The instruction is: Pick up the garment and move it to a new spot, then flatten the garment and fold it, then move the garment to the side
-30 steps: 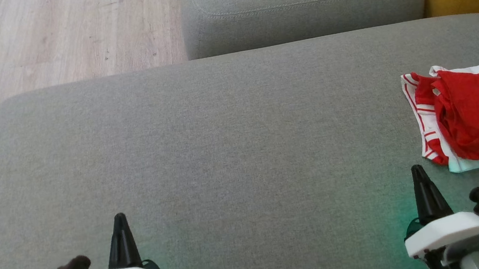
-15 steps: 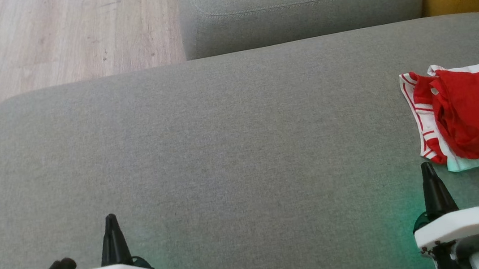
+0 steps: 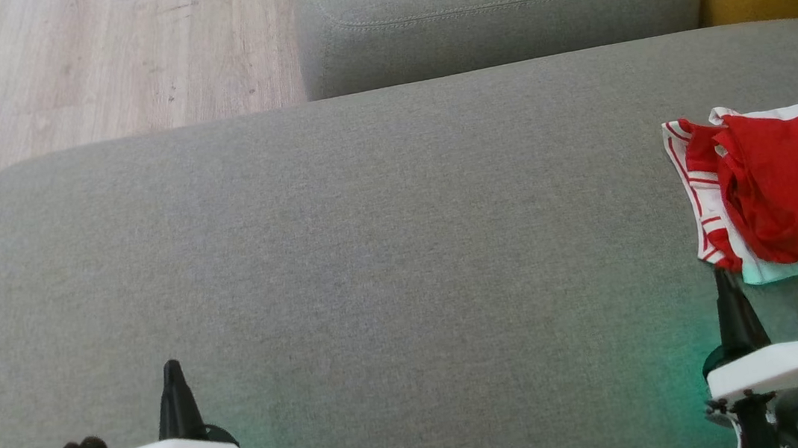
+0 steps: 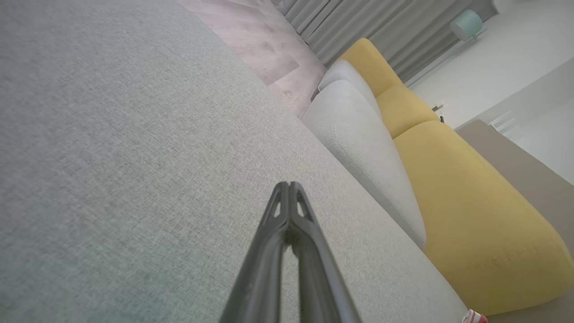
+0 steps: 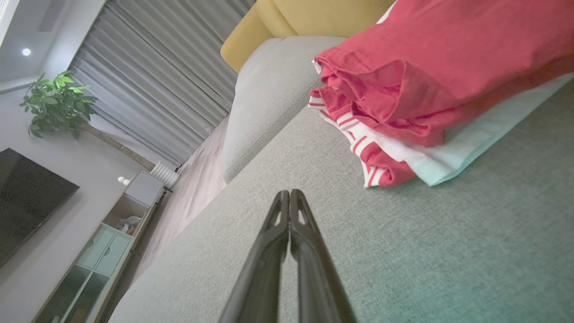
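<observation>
Now, in the head view you have the folded red-and-white fabric garment [image 3: 795, 201] at the far right edge of the broad grey fabric sofa cushion [image 3: 371, 242], with the right gripper [image 3: 728, 292] just beside its near corner and the left gripper [image 3: 173, 377] well apart over bare cushion. Along the left wrist view the jaws are pressed together on nothing, and along the right wrist view they are likewise pressed together and empty, pointing just past the garment's striped corner. Folded and at the side, it looks like the last step; any further pickup needs the right jaws spread first.
</observation>
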Tool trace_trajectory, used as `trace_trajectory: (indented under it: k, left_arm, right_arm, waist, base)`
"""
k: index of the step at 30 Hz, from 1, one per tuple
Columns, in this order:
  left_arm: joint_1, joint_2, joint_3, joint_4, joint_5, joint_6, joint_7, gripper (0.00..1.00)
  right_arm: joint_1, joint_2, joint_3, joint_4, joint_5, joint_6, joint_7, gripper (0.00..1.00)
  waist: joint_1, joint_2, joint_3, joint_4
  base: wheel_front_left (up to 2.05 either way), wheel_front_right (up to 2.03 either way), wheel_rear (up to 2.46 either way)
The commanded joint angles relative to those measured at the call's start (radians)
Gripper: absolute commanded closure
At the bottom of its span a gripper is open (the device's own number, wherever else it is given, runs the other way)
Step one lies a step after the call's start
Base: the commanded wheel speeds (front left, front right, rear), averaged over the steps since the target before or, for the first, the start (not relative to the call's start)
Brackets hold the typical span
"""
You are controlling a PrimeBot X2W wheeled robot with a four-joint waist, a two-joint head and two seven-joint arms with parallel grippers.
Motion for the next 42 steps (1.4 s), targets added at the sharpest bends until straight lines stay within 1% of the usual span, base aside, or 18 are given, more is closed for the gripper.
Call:
trace_trajectory:
  k: [1, 42]
  left_arm:
    - [-0.053, 0.002, 0.026, -0.037, -0.02, -0.009, 0.005, 1.0]
    - [-0.066, 0.003, 0.135, -0.068, -0.41, -0.064, 0.123, 1.0]
  right_arm:
    - [-0.06, -0.003, 0.002, -0.04, 0.026, 0.0, 0.005, 1.0]
    - [-0.081, -0.004, -0.052, -0.088, 0.496, -0.001, 0.12, 1.0]
  waist:
    - [0.0, 0.0, 0.0, 0.0]
    - [0.0, 0.0, 0.002, -0.015]
  base:
    - [0.0, 0.0, 0.0]
    - [0.0, 0.0, 0.0]
